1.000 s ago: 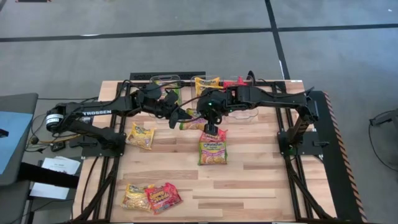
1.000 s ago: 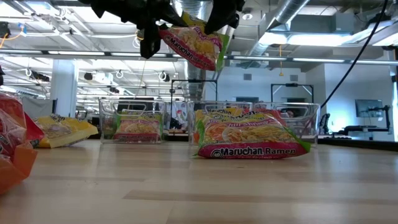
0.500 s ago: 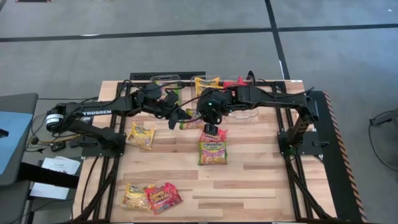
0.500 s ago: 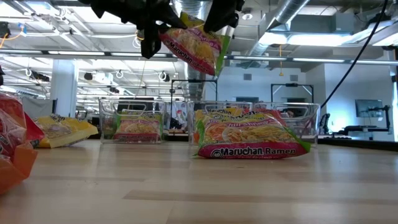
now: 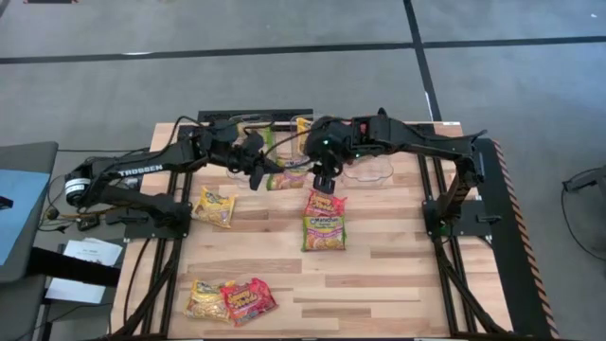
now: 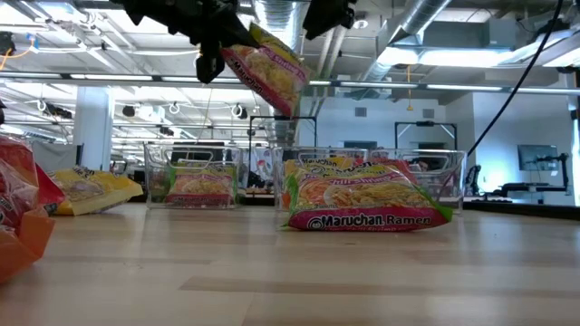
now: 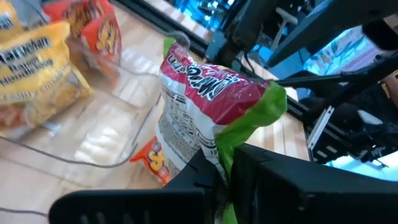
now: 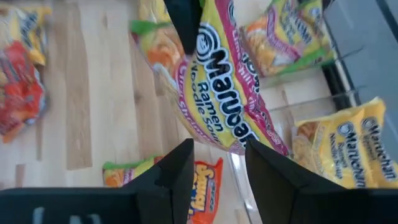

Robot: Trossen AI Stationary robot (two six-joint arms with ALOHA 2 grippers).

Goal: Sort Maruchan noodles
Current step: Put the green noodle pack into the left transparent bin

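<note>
Handover looks like the step in hand: the left gripper (image 7: pixel 227 171) is clamped on the green edge of a green-and-pink packet (image 6: pixel 263 77), holding it in the air above the table (image 5: pixel 398 275) near the clear bins (image 5: pixel 371 171) at the far edge, while the right gripper (image 8: pixel 217 165) sits just beside it with its fingers apart and nothing between them, so the packet hangs from the left alone. Held by 1 edge, it tilts and dangles, which should let it drop flat into a bin. Below, a green packet (image 5: pixel 324 232) lies mid-table with a red one (image 5: pixel 325 203) touching its far end; a yellow one (image 5: pixel 215 206) lies to the left, and 2 more (image 5: pixel 230 300) overlap at the near left edge. Room is tight between the 2 arms over the bins; the near right of the table is open.
</note>
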